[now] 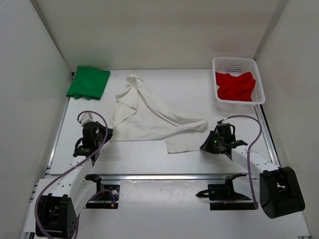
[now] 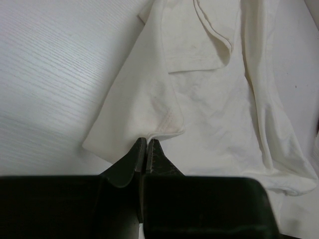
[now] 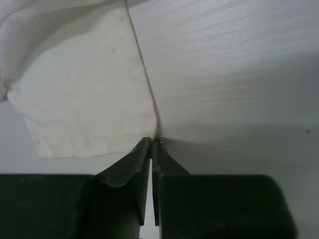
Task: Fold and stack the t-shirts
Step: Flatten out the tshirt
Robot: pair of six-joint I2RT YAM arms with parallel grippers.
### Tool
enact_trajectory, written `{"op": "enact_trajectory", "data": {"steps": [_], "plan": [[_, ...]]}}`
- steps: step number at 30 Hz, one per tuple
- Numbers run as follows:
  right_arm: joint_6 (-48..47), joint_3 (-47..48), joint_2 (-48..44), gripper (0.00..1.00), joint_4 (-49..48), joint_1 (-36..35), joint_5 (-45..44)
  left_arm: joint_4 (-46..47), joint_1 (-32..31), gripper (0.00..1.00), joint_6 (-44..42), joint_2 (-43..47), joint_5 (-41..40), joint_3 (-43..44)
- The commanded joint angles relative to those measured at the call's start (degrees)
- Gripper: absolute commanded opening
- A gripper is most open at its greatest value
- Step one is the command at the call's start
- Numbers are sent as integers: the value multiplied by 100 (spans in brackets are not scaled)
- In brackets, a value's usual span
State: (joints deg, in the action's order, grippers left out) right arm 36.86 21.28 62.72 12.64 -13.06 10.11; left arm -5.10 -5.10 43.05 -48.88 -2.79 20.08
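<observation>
Closest to you in the top view, the left arm [image 1: 75, 172] and right arm [image 1: 251, 160] reach in from the near edge of the table [image 1: 139, 162]. Between them the white t-shirt [image 1: 149, 117] lies spread and rumpled across the middle of the table, unfolded. Your left claw [image 1: 105, 133] sits at its near left corner and your right claw [image 1: 203, 147] at its near right corner. You have the green t-shirt [image 1: 88, 82] folded in the far left corner, and the red t-shirt [image 1: 235, 85] crumpled inside the basket [image 1: 234, 60] at the far right corner.

From the left wrist, your left claw [image 2: 147, 144] is pinched together on a raised fold at the white t-shirt's [image 2: 199, 114] edge.

From the right wrist, your right claw [image 3: 151, 144] is closed narrow on the white t-shirt's [image 3: 84, 99] hem, with bare table [image 3: 239, 74] to one side.
</observation>
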Motion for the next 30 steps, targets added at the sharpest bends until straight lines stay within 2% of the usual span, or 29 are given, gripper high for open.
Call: {"op": "enact_trajectory", "data": {"steps": [1, 4, 7, 9, 11, 12, 16, 19, 22, 24, 28, 30], "plan": [[-92, -10, 161, 5, 300, -39, -52, 53, 35, 0, -42, 134, -12, 49], [-83, 104, 188, 16, 247, -39, -106, 106, 18, 0, -42, 116, 41, 5], [-127, 157, 249, 21, 186, -30, -106, 80, 10, 0, -77, 125, 23, 40], [-127, 114, 284, 17, 142, -65, -80, 88, 1, 0, -94, 142, 15, 23], [-109, 96, 372, 3, 107, -65, -53, 80, -17, 0, -69, 142, -2, 32], [-118, 87, 355, 0, 124, -65, -70, 71, -8, 0, -68, 125, -3, -29], [-30, 402, 101, 0, 474, -302, -394, 132, -131, 0, -287, 125, 33, 49], [-21, 1131, -224, 0, 1141, -617, -824, 98, -306, 0, -603, 186, 269, 277], [-126, 2306, -760, 0, 1880, -969, -1484, -358, -404, 0, -745, 238, 252, 1284], [-257, 3134, -857, 0, 2520, -1040, -1941, -465, -142, 0, -658, 230, 646, 1917], [-705, 5301, -920, 0, 3410, -1243, -2680, -614, 483, 0, -193, -374, 2137, 3823], [-1013, 6403, -709, 0, 3893, -1261, -3048, -633, 1210, 0, 88, -691, 2930, 4634]]}}
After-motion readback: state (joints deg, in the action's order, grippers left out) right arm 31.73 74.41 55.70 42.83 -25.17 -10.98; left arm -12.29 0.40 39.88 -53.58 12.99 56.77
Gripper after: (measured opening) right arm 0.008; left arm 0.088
